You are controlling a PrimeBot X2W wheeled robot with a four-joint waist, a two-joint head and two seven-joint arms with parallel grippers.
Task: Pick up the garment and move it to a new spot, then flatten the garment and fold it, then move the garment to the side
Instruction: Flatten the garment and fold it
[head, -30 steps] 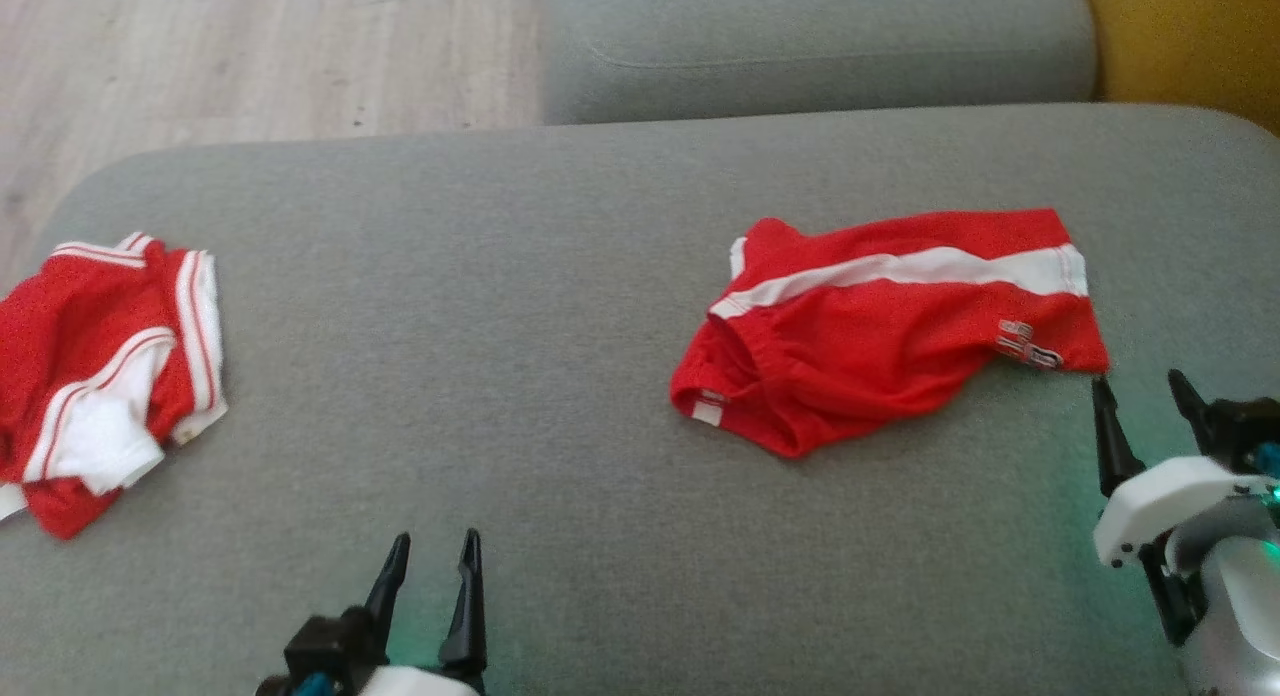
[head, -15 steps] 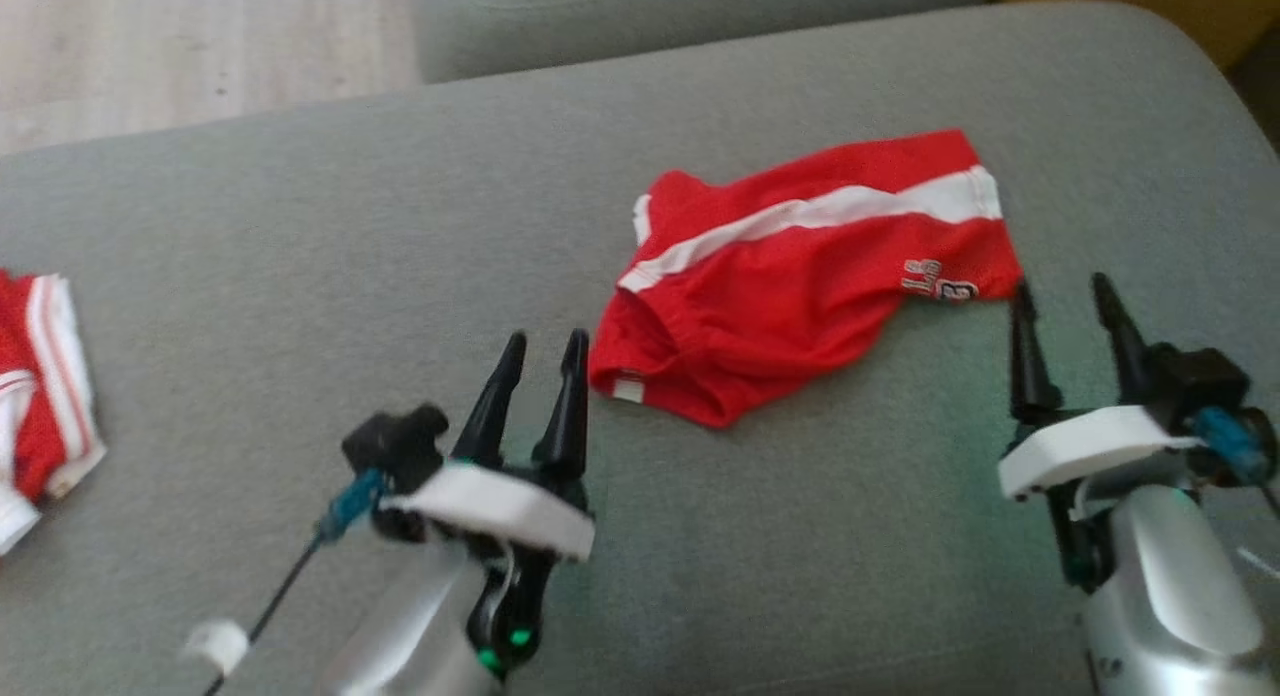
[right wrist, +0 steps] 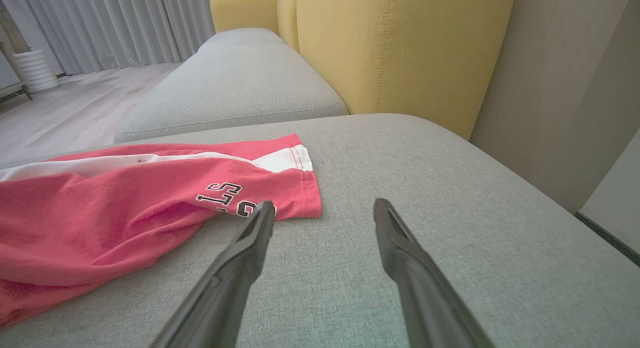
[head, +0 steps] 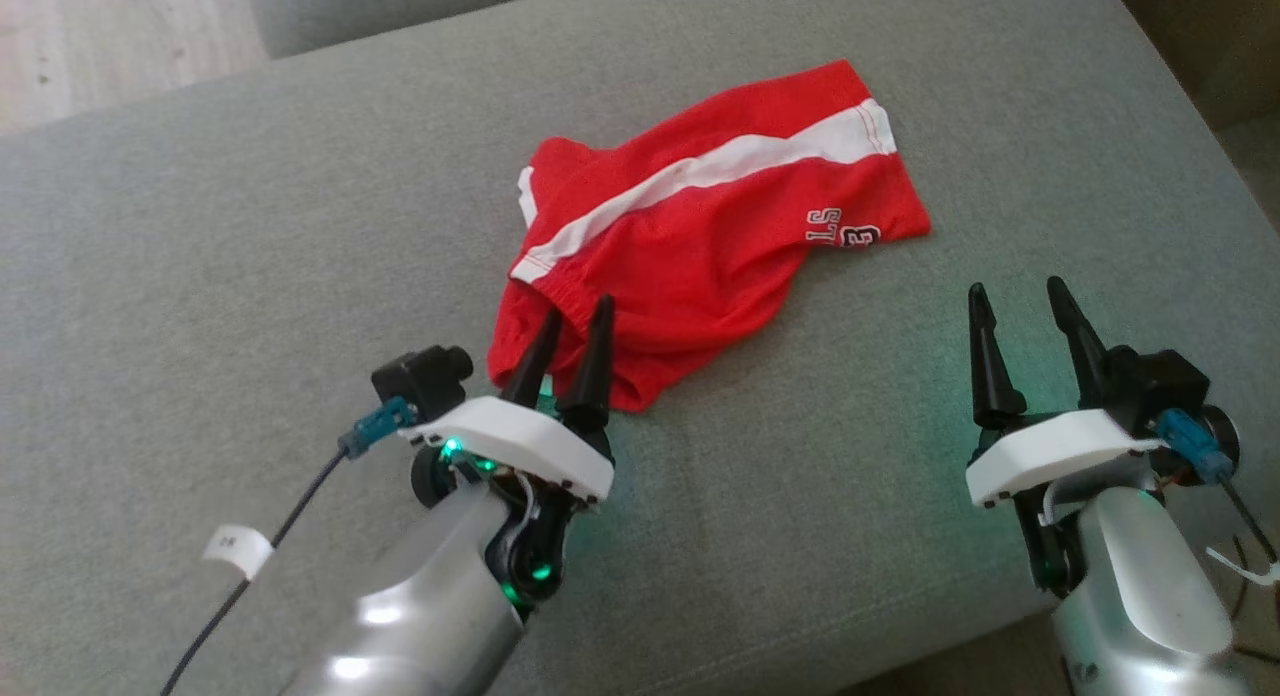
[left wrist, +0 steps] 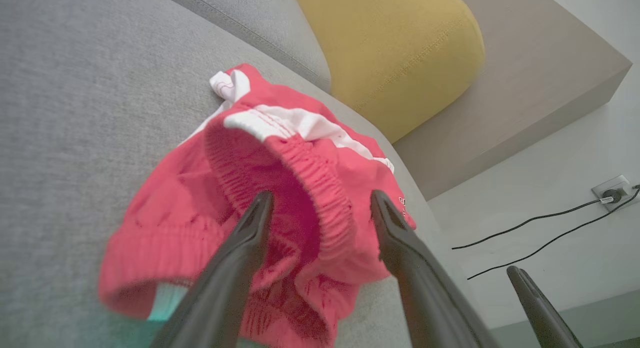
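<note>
Nearest the robot, both grippers hang low over a grey sofa cushion [head: 250, 226], each with its two dark fingers spread wide and nothing between them. The left gripper [head: 578, 306] has its fingertips at the near end of a pair of red shorts [head: 700, 226]. In the left wrist view the fingers straddle the raised ridge of the elastic waistband [left wrist: 320, 178], unclosed. Whether they touch the cloth cannot be told. The right gripper [head: 1013, 284] stands over bare cushion, near the shorts' leg hem [right wrist: 280, 188] but apart from it.

The shorts lie crumpled in the middle of the cushion, not flat. Their long axis runs diagonally in the head view, from the waistband at the lower left up to the leg hem at the upper right. The waistband gapes open toward the left gripper. A white stripe [head: 720, 161] runs along the length, and black-and-white lettering sits by the hem.

The fabric looks like thin, soft knit: probably very light, limp and not fragile. It would likely sag and bunch when lifted from one point. The gathered waistband is thicker and seems the surest place to pinch, with the stitched hem corner a fair second hold for the other gripper.

Farther off, a yellow backrest [right wrist: 400, 48] rises behind the cushions.
</note>
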